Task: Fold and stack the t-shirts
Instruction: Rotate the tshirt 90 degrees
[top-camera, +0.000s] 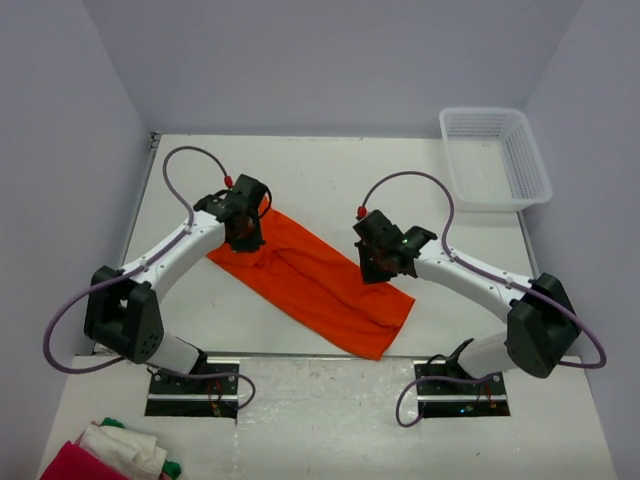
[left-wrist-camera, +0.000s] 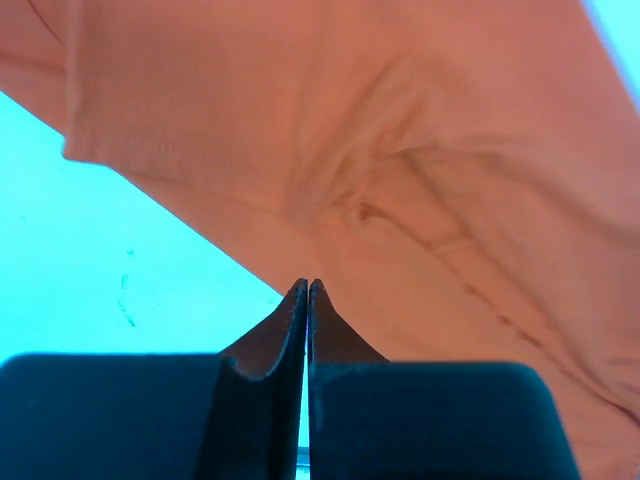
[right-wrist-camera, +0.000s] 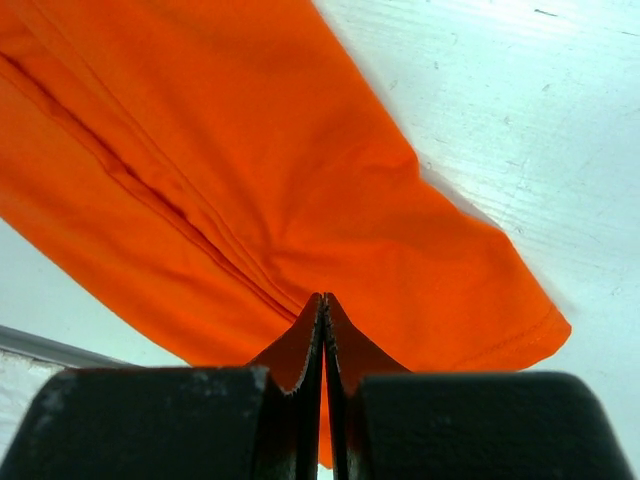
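We see both claws clenched: the left claw (left-wrist-camera: 305, 287) at the far-left end of the t-shirt (top-camera: 315, 285), the right claw (right-wrist-camera: 323, 298) over its right edge. Neither pinches cloth. One t-shirt lies on the worktop (top-camera: 300, 175), long axis far-left to near-right.

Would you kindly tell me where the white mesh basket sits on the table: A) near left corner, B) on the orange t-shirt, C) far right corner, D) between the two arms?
C: the white basket stands at the far right corner of the table, apart from the orange t-shirt.
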